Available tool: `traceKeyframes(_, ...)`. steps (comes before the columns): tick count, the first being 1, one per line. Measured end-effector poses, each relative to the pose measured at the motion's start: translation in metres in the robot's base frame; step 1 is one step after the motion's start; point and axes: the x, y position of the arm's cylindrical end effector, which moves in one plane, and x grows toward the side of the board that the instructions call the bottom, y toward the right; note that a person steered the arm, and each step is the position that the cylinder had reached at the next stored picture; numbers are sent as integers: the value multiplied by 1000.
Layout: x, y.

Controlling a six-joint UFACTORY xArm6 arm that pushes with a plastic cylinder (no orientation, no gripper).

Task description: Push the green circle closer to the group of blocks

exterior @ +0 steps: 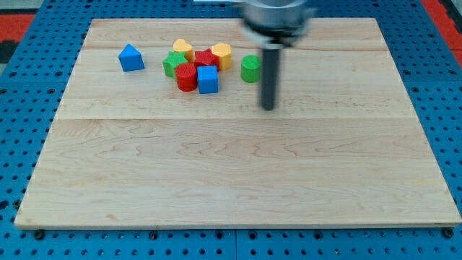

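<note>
The green circle point(250, 68) stands on the wooden board, a short gap to the right of the group of blocks. The group holds a yellow heart point(182, 49), a yellow hexagon point(221, 55), a red block point(205, 59), a green block point(173, 63), a red cylinder point(186, 76) and a blue cube point(208, 79). My tip point(268, 108) rests on the board just below and to the right of the green circle, apart from it. The rod rises from the tip past the circle's right side.
A blue triangular block point(131, 58) sits alone to the left of the group. The wooden board point(238, 180) lies on a blue perforated base point(29, 87). The arm's dark mount point(276, 18) hangs at the view's top.
</note>
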Motion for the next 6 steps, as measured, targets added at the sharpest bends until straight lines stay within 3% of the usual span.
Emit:
traceKeyframes(1, -60, 25)
traceKeyframes(2, -96, -16)
traceKeyframes(4, -83, -90)
traceKeyframes(5, -72, -40)
traceKeyframes(6, 33, -74)
